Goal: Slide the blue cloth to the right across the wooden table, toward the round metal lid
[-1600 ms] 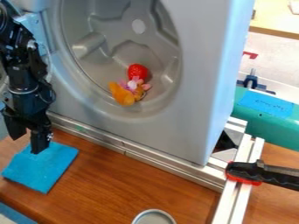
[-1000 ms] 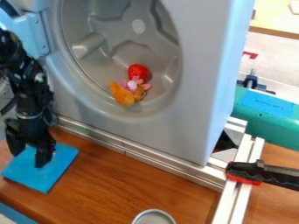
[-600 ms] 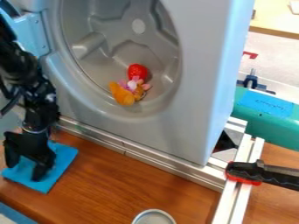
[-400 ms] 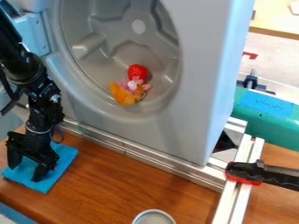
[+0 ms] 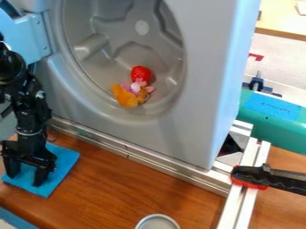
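The black gripper (image 5: 26, 176) hangs at the left, low over a blue cloth (image 5: 51, 184) on the wooden table. Its two fingers stand apart above the cloth, with only blue showing between them. Whether the tips touch the cloth I cannot tell. Farther right, inside the round hollow of a grey machine door or drum (image 5: 119, 53), lie a red strawberry-like toy (image 5: 141, 74), an orange plush (image 5: 125, 97) and a small pink and white piece (image 5: 137, 86), all close together.
A metal rail (image 5: 143, 159) runs along the base of the grey part. A round metal can (image 5: 157, 222) stands at the bottom edge. At the right, a black and red clamp (image 5: 257, 176) grips the frame, with a green object (image 5: 272, 118) behind.
From high over the cloth's upper part, the gripper has come down toward its lower part. In the latest moments it has shifted slightly left. The cloth and toys stay where they were.
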Controlling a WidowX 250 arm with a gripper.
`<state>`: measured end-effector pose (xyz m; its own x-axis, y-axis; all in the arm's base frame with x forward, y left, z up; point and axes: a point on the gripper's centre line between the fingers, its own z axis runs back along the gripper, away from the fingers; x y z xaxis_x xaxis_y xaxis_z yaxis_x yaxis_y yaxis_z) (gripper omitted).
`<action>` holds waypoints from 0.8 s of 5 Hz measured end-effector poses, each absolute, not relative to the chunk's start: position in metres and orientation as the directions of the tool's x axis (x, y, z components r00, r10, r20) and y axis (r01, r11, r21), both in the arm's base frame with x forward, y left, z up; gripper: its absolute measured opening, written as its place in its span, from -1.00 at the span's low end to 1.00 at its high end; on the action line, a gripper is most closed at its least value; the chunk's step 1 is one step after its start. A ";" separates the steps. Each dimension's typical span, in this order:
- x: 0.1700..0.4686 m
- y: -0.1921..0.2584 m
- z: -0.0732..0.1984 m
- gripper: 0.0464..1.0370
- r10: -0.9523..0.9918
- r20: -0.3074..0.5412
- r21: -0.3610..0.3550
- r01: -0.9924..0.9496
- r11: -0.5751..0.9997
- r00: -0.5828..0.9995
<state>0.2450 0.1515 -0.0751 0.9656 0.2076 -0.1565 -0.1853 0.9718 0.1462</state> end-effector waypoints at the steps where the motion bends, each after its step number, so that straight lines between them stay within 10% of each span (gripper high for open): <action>1: 0.250 0.107 -0.075 0.93 0.116 -0.158 0.074 -0.105 0.992 0.981; 4: 0.247 0.050 -0.077 0.93 0.016 -0.159 0.022 -0.012 1.000 0.987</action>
